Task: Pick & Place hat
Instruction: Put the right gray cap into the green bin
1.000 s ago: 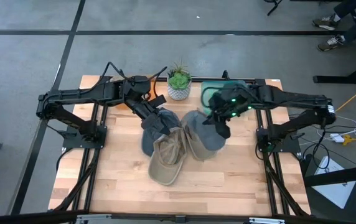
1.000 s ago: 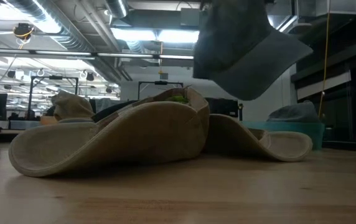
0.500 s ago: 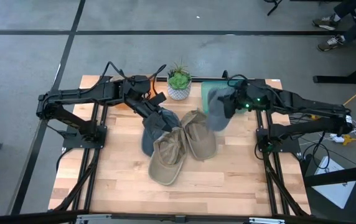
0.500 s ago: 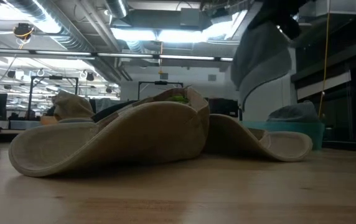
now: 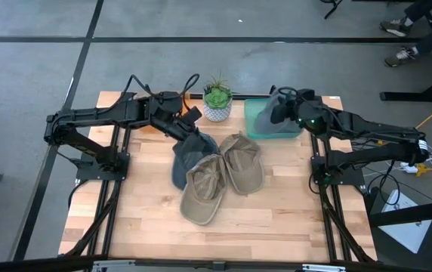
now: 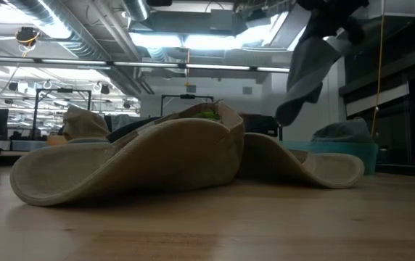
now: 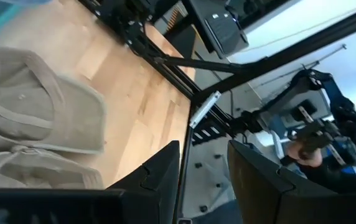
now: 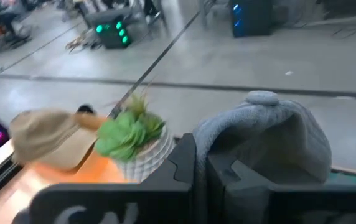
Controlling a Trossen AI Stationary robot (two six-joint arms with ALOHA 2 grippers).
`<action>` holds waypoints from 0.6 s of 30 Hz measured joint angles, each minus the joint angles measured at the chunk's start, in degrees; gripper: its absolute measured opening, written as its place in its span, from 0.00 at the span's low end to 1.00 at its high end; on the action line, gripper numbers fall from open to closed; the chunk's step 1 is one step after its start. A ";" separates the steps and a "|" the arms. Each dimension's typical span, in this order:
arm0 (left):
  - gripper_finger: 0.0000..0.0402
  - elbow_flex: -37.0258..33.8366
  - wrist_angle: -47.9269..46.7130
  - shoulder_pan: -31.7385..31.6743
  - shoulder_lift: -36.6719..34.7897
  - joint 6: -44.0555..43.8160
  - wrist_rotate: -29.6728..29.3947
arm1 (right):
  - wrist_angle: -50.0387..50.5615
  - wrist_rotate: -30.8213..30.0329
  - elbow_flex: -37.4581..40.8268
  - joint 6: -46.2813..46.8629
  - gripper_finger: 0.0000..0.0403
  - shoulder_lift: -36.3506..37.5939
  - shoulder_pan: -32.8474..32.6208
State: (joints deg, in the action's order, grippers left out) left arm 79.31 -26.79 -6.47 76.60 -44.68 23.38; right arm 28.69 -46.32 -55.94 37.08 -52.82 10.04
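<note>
Moved over teal bin [image 5: 255, 127]: right gripper [image 5: 279, 110] clamping grey hat [image 5: 271, 115] hanging below.

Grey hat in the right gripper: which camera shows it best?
High view: the grey hat hangs from the right gripper over the teal bin. Low view shows it dangling; right wrist view its crown; left wrist view nothing.

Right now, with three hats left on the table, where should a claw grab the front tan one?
Pinch the tan hat by its brim edge at the table's front, coming from above. That end lies clear, while its far end overlaps the other hats.
</note>
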 joint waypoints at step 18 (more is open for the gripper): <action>0.32 0.00 0.00 1.77 0.00 4.20 -11.44 | -1.90 -2.19 0.00 -3.06 0.02 0.09 -0.02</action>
State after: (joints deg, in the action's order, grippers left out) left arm 79.31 -26.79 -4.70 76.60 -40.48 11.94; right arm 26.79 -48.51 -55.94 34.02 -52.73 10.02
